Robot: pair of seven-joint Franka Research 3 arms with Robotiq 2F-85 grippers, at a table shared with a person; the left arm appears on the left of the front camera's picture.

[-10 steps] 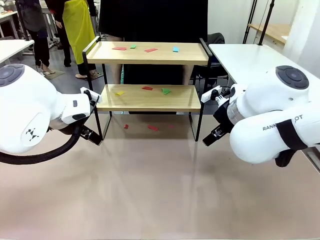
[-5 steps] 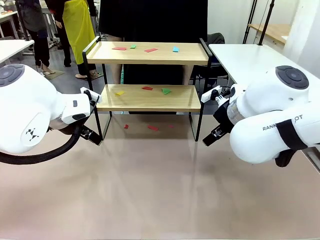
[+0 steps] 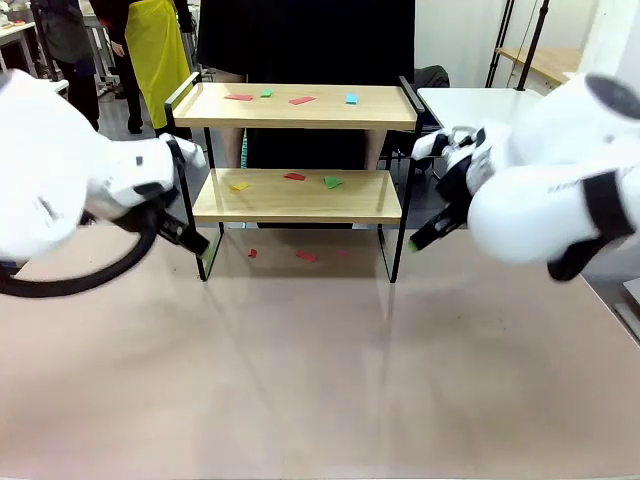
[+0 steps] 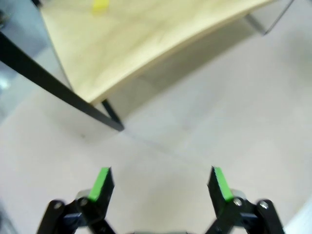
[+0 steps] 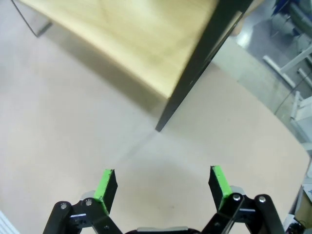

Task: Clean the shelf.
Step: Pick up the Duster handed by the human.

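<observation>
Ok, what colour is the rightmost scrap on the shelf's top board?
That scrap is blue, clearest in the front view.

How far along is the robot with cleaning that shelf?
Nothing looks done: coloured scraps lie on both boards of the shelf and on the table beneath. In hand: nothing; left gripper and right gripper are open, empty, at its front corners. All clearing is left.

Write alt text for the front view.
A two-tier wooden shelf in a black frame stands on a tan table, coloured scraps lying on both boards and on the table beneath. Two white robot arms flank it, the left gripper and right gripper open near its front legs.
</observation>
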